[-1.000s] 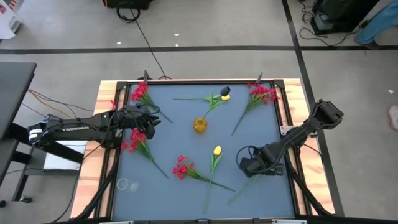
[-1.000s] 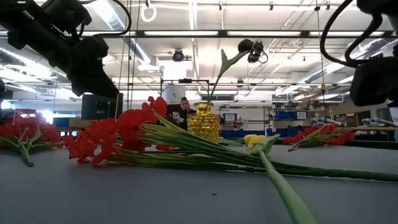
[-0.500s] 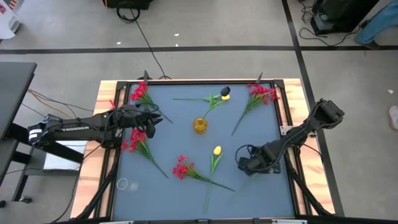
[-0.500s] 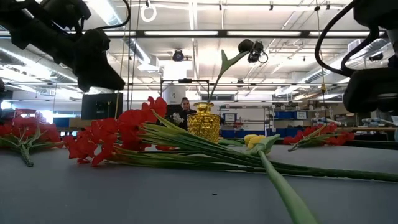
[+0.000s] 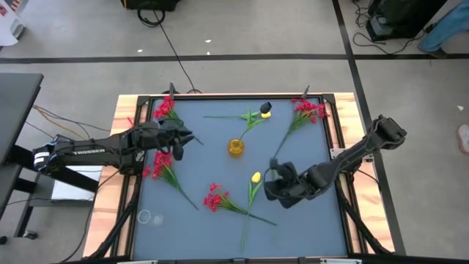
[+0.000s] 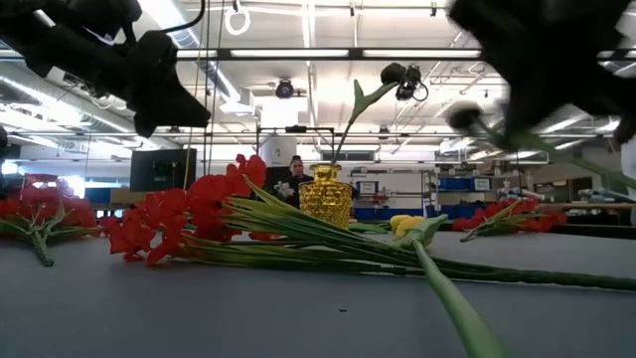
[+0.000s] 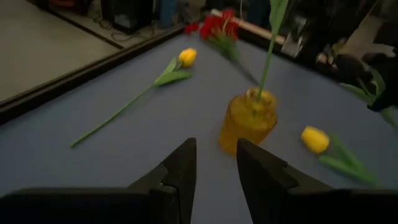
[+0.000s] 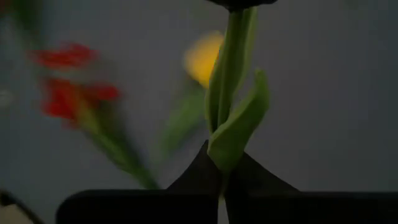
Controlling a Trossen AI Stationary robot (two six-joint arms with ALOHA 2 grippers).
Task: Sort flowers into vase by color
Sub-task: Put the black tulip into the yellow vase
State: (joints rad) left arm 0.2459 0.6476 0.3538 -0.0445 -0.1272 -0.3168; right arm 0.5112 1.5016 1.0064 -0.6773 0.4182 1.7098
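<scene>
My right gripper hovers over the table's near right, shut on a green-stemmed flower whose dark bud points ahead of the fingers. A golden vase stands mid-table with one dark-budded stem in it. My left gripper hangs left of the vase, its fingers open and empty. One yellow tulip lies near my right gripper, another at the far side. Red flower bunches lie flat on the table. My right gripper pinches the flower's green stem between its two fingers, just below a leaf. The stem runs on past the fingertips to the dark bud. In the low view the flower hangs clear of the table, slanting.
More red bunches lie at the far left, far right and left edge. A small clear object sits at the near left corner. The table's raised dark frame borders the grey mat. A person shows in the room behind.
My right gripper has shut on the green stem that lay at the table's near right, lifted it clear and carried it toward the left, beside the yellow tulip. My left gripper has risen a little and drifted toward the vase.
</scene>
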